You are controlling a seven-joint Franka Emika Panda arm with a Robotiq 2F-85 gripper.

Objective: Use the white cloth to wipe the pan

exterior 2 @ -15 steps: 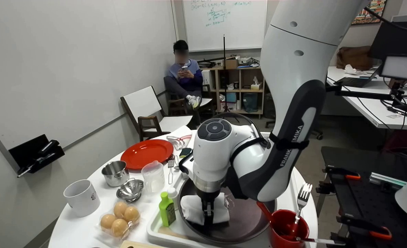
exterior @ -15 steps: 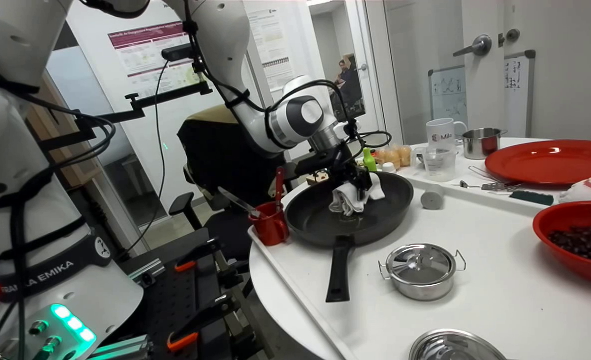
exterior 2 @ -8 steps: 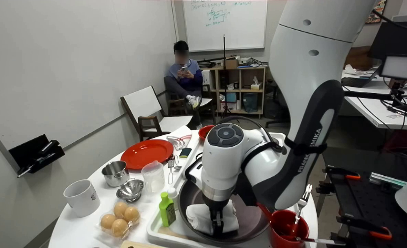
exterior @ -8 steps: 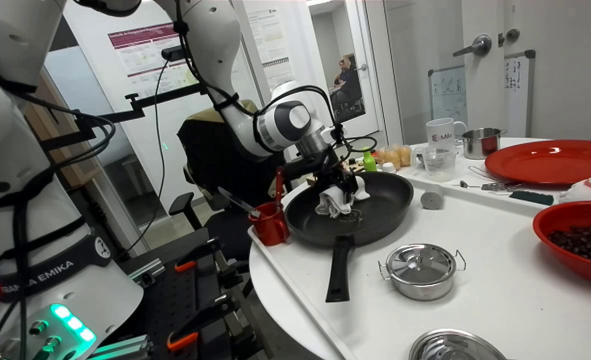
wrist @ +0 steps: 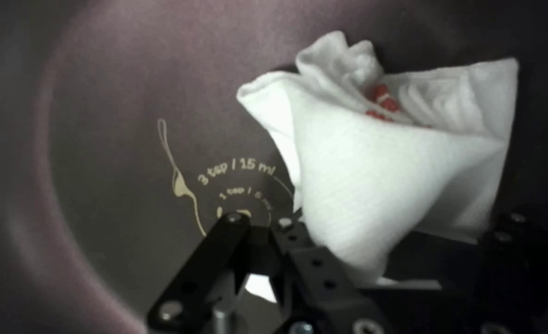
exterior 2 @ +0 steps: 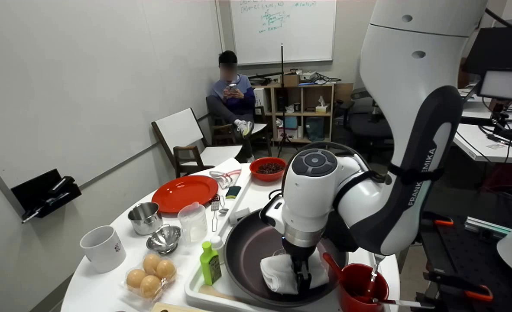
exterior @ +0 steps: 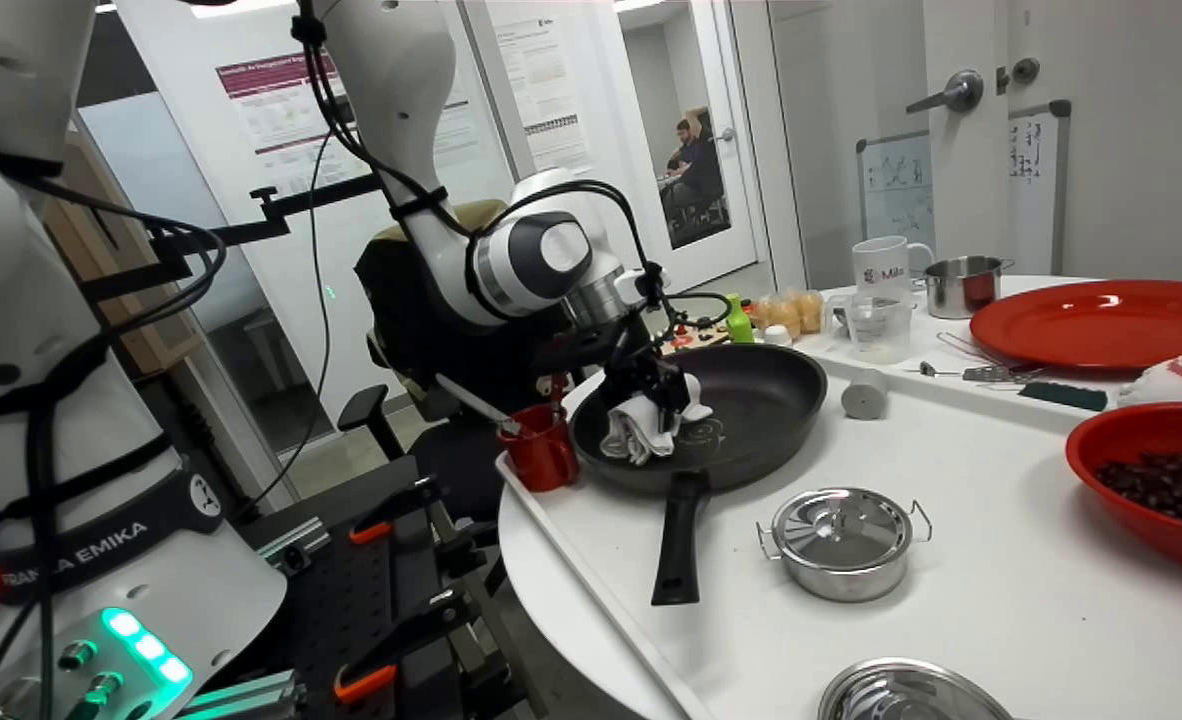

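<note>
Round and white, the table (exterior 2: 87, 288) is shared by eggs (exterior 2: 150, 285), a red bowl (exterior 2: 268, 177) and a tray (exterior: 601, 603), in which the pan (exterior: 746, 405) is set. On the pan's floor the cloth (wrist: 371, 171) is laid in a bunch, on the side toward the red mug (exterior: 536, 460), and part of the printed marks (wrist: 248, 163) is covered by it. Hardly any gap is left between the jaws of the gripper (exterior 2: 302, 281); a raised fold near the cloth's middle is pinched there, and loose flaps are left on either side. Wiping is judged to be the step in hand. Judged light, limp and soft, the cloth should be harmed by no squeeze, but little push can be carried by its flaps: only the part just below the grip is likely to be pressed firmly. A thick fold at the middle is the best place to take hold, since a broad wad is formed beneath; if held by a corner, it would merely be trailed. An easy glide is to be expected over the smooth-looking floor, though the pan may be dragged along.
</note>
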